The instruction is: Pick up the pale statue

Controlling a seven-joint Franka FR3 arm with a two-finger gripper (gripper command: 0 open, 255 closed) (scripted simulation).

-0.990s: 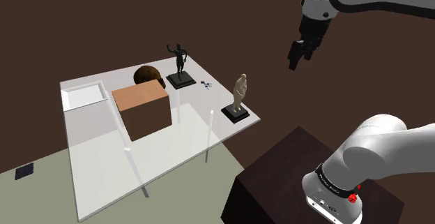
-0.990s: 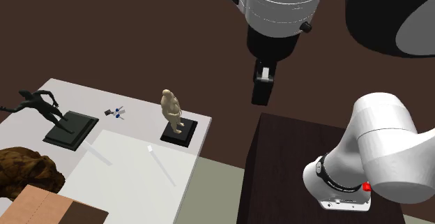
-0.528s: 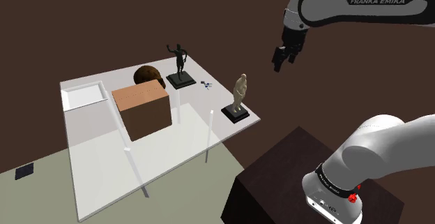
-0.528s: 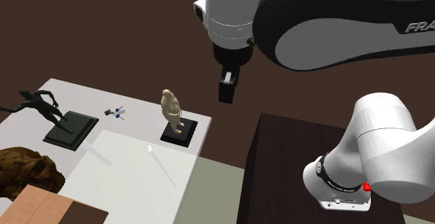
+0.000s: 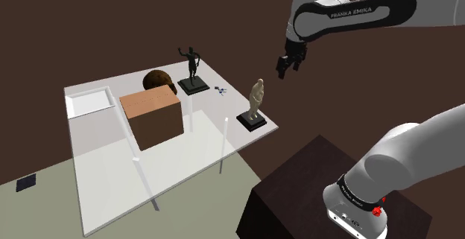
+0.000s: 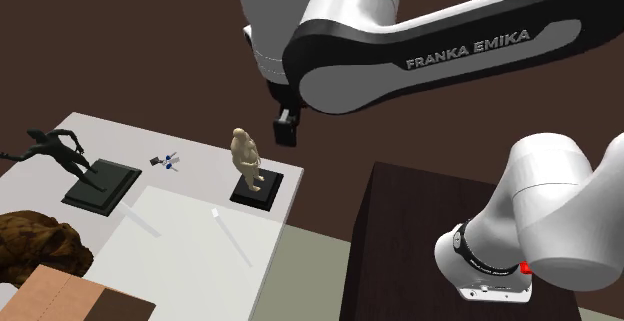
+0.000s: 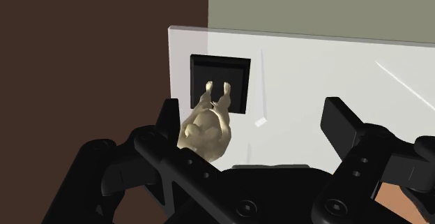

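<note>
At the table's corner nearest the stand, the pale statue (image 5: 257, 96) stood upright on a small black base (image 5: 252, 120), and that base sat just beside the table (image 5: 195, 139) edge. The gripper (image 5: 284, 68) hung high above it and a little beyond the edge, with its jaws spread wide and nothing in them. Seen from the wrist, the figure (image 7: 205, 128) lay below the claw (image 7: 252, 114), nearer to one finger (image 7: 169, 114) than the other.

To my eye it looked stiff, light and top-heavy: a slim body on thin legs, easy to tip. I'd have clasped it round the torso, not the legs or head, after centring the fingers on it. A sideways knock could have sent it off the edge. Room was generous otherwise, with the dark statue (image 5: 192, 70) and the brown box (image 5: 153, 118) well apart from it.
</note>
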